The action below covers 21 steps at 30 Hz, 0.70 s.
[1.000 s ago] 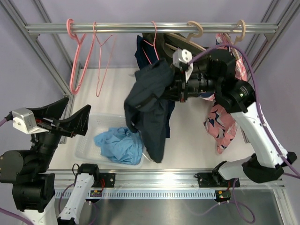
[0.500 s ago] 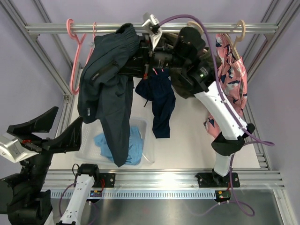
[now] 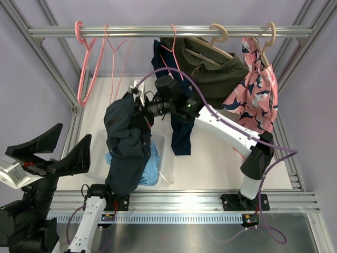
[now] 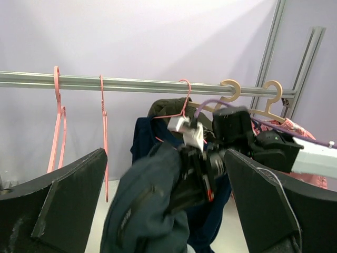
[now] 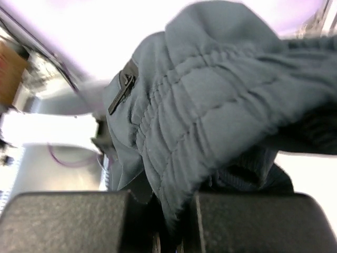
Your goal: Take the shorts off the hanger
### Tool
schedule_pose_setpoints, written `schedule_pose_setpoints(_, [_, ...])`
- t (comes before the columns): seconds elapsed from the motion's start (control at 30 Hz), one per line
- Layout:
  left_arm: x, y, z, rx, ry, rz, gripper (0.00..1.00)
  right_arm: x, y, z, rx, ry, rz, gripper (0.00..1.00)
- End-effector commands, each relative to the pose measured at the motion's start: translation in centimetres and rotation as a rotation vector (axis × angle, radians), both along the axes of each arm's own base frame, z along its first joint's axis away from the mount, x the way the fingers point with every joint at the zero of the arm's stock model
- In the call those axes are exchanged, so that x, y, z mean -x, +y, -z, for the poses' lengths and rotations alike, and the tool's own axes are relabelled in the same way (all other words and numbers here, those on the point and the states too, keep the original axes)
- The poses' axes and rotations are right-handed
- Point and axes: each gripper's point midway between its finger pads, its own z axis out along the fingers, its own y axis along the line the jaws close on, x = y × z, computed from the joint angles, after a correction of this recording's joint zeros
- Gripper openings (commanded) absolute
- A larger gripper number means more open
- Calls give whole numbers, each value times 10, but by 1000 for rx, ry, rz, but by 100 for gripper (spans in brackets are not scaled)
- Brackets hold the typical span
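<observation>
Jaws on my right (image 3: 138,108) pinch slate shorts (image 3: 125,150) over bin (image 3: 167,154). Lower till fabric pools inside bin, then release. Jaws on my left (image 3: 75,133) wide, empty.

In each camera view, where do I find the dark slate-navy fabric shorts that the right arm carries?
Top external: left of centre, the dark slate-navy fabric shorts hang down.
Left wrist: bottom centre.
Right wrist: they fill most of the frame.
Shared landmark: the right pincer shut on them.
</observation>
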Motion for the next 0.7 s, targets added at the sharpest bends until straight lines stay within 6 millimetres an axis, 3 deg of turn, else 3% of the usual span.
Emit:
schedule_pose_setpoints(0.0, [-4, 4, -1, -5, -4, -29, 99, 15, -13, -3, 8, -195, -19, 0])
schedule_pose_setpoints(0.07, [-6, 4, 1, -4, 2, -31, 99, 27, -14, 31, 92, -193, -57, 0])
schedule_pose_setpoints(0.2, [-8, 4, 3, -2, 9, -30, 99, 53, -11, 81, 208, -248, -160, 0])
schedule_pose_setpoints(0.3, [-12, 3, 7, 1, 21, -26, 99, 69, -3, 121, 323, -183, -214, 0])
schedule_pose_setpoints(0.47, [-16, 3, 11, 5, 41, -24, 99, 68, 11, 189, 540, -42, -224, 0])
schedule_pose_setpoints(0.67, [-21, 1, 15, 17, 65, -11, 99, 50, 5, 268, 781, -22, -147, 1])
